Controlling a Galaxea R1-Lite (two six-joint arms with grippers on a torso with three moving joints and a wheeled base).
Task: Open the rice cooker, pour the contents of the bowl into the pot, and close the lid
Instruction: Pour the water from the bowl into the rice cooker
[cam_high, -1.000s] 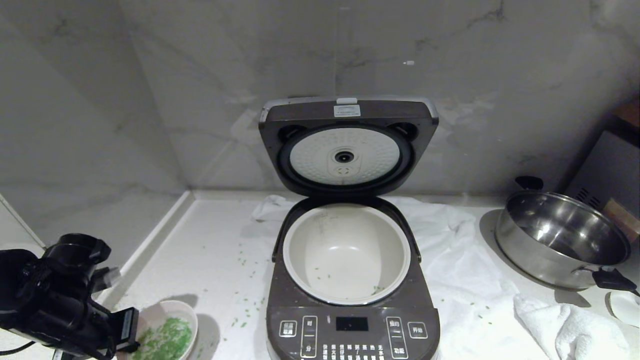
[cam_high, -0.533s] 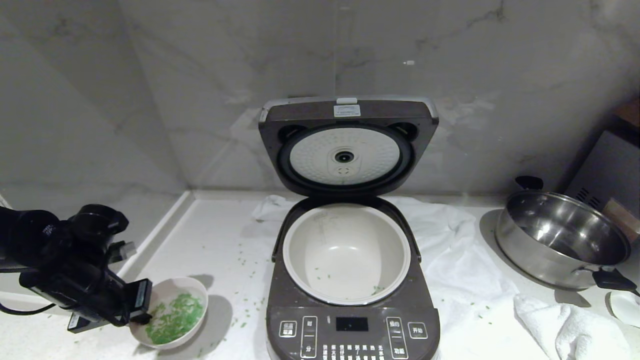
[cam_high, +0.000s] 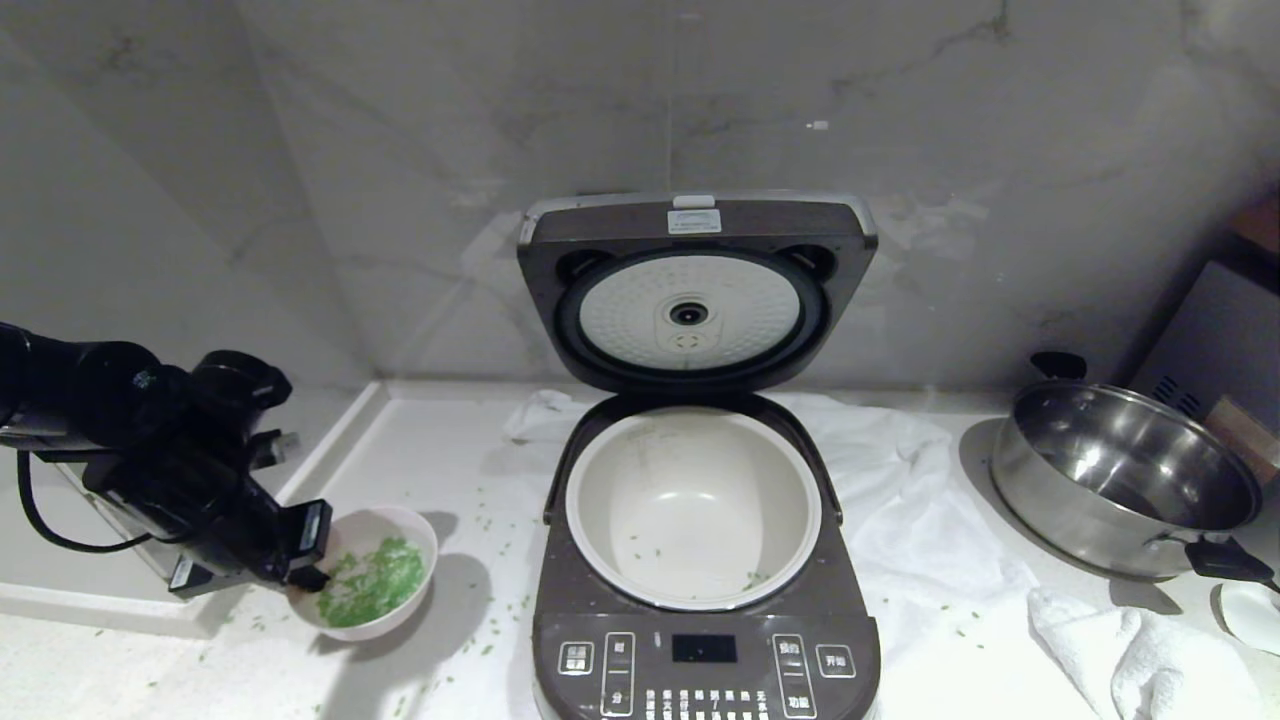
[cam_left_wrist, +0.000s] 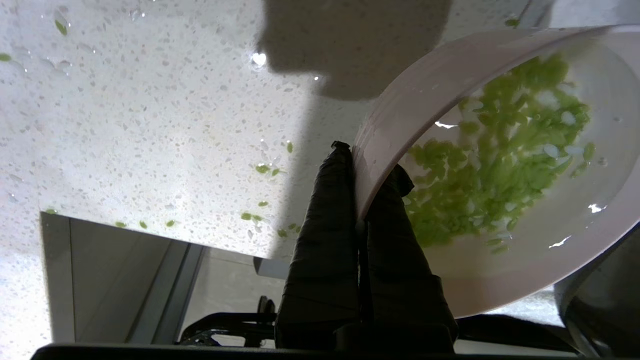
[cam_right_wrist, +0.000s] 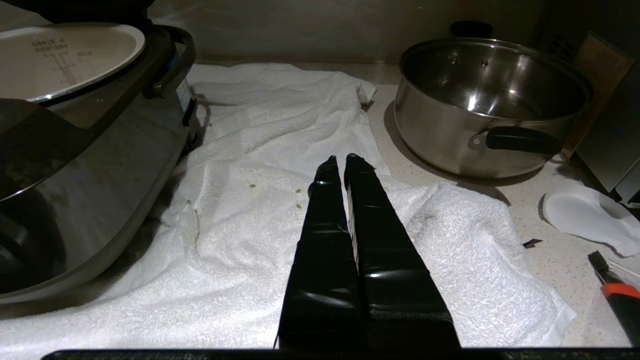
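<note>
**Bowl of green bits held off the counter beside the open cooker**

The bowl hangs above the white speckled counter, casting its shadow there, to the left of the rice cooker and near its front corner. It is pale outside and white inside, tilted a little, and the contents of the bowl, a heap of bright green grain-like bits, lie across its floor. The left gripper is clamped on the bowl's rim, one finger outside the wall and the other inside among the green bits; in the head view its black arm reaches in from the left edge.

The rice cooker stands with the lid swung upright at the back, its pale dimpled plate facing forward. The pot sits open in the body, cream-white, with only a few green bits on its bottom. More green bits are scattered over the counter around the bowl and cooker.

A white towel lies under and to the right of the cooker. Beyond it stands a steel pan with black handles. The right gripper is held still and level, well above the counter and out of the head view, its fingers pressed together and holding nothing.
</note>
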